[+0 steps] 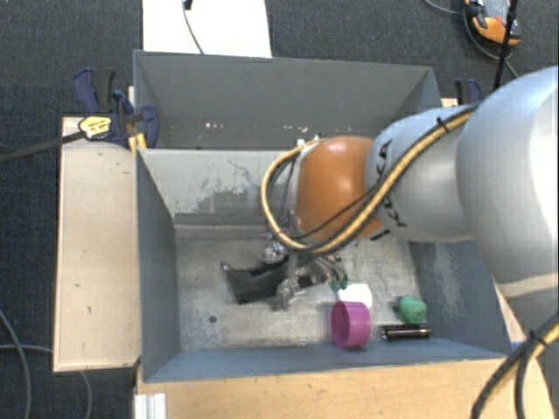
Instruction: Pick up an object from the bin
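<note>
Jaws sit low over the bin floor beneath the orange wrist cover (336, 182), touching or just beside a black angular block (249, 283) left of centre. I cannot tell whether they are wide or narrow, and I see nothing held. Just to the right lie a white piece (356, 296) and a purple ring (350, 324), then a green lump (410, 307) and a black stick (406, 331) near the front wall of the grey bin (157, 260). I judge the pick is not yet made: gripping and lifting remain.

A black block (249, 285) sits just left of the gripper (291, 291). To its right crowd a white piece (356, 296), purple ring (350, 324), green lump (410, 308) and black stick (405, 332). Past the block, the bin floor (199, 321) lies open.
</note>
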Available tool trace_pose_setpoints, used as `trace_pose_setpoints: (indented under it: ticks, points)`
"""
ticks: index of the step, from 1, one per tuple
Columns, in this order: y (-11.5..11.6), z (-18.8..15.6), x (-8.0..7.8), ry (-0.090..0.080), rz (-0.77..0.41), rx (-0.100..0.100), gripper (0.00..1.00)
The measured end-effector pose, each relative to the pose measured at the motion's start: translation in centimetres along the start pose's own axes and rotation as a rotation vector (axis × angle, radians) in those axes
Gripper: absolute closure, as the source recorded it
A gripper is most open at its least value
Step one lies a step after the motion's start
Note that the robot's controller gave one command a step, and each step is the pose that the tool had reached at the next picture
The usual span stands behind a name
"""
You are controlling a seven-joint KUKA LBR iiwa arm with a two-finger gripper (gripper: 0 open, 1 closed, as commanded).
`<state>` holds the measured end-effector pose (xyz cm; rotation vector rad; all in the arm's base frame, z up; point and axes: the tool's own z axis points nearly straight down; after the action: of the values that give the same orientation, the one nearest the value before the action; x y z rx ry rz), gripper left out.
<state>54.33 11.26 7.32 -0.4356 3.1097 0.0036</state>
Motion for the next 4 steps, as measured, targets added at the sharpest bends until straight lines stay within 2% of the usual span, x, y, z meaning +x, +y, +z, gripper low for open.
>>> trace_pose_setpoints:
  ticks: [2, 3, 4]
  points:
    - [0.0, -0.3, 0.1, 0.001, 0.0, 0.0, 1.0]
    - [0.0, -1.9, 0.4, 0.01, 0.001, 0.0, 1.0]
    - [0.0, -3.7, 0.3, 0.007, 0.001, 0.001, 1.0]
